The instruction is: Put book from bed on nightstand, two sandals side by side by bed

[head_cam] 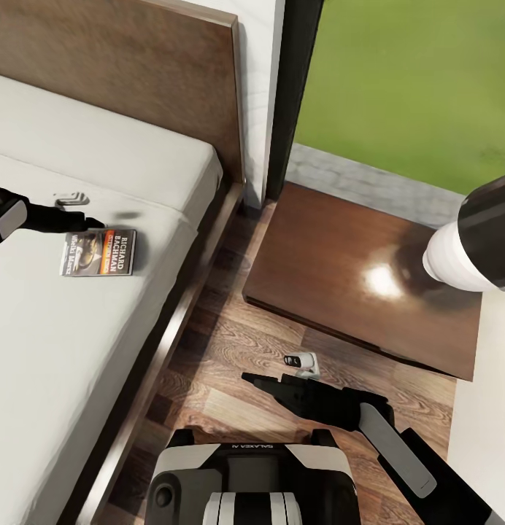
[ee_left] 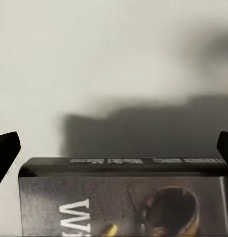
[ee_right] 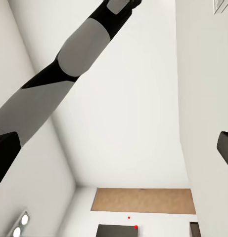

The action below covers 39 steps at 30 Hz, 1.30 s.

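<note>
Nearest the robot, low between bed and nightstand, its right tool [head_cam: 256,379] hangs over the plank floor; whether those fingers are parted I cannot tell. Further in, on the left, the book [head_cam: 98,253] lies flat on the bed [head_cam: 77,350], cover up, its long axis running left to right. The left tool [head_cam: 92,221] hovers just beyond the book's far edge, its dark tips spread wide; in the left wrist view the tips flank the book's spine [ee_left: 126,166], so I judge the grab belongs to this arm and needs only a short drop. Off to the right, the nightstand [head_cam: 340,292] has a bare, glossy top, across the bed's wooden rail.
</note>
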Available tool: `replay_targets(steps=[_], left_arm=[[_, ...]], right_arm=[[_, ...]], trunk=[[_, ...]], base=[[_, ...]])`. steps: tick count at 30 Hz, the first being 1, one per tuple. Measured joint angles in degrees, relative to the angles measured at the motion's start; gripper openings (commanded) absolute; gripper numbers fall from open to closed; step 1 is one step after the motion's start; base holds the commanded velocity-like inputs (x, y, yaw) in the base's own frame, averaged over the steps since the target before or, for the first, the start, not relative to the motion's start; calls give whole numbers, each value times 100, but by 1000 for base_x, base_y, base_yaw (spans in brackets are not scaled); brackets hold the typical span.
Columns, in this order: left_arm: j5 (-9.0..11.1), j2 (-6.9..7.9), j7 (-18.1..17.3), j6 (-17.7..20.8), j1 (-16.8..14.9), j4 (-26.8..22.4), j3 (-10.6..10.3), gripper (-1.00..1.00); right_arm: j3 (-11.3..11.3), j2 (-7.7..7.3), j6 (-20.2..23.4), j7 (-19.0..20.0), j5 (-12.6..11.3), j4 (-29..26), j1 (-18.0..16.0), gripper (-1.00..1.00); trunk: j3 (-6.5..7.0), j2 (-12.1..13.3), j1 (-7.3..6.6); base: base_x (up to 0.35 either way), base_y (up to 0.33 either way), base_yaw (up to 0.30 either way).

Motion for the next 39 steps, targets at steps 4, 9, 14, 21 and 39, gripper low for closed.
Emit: replay_targets(steps=[4,9,14,21,39], left_arm=[[-4,68,-7,-5,0,-1,0,100],[-7,101,-15,-6,0,-1,0,100],[-8,114,-25,-5,0,-1,0,100],[3,118,-37,-7,1,4,-6,100],[20,119,-49,-9,-1,7,-7,100]], right_arm=[[1,-1,0,0,0,0,0,100],[1,2,0,0,0,0,0,100],[1,4,0,0,0,0,0,100],[1,4,0,0,1,0,0,100],[1,5,0,0,2,0,0,100]], trunk=[[0,0,0],[0,0,0],[0,0,0],[0,0,0],[0,0,1]], base=[[0,0,0],[0,0,0],[0,0,0],[0,0,0],[-13,0,0]])
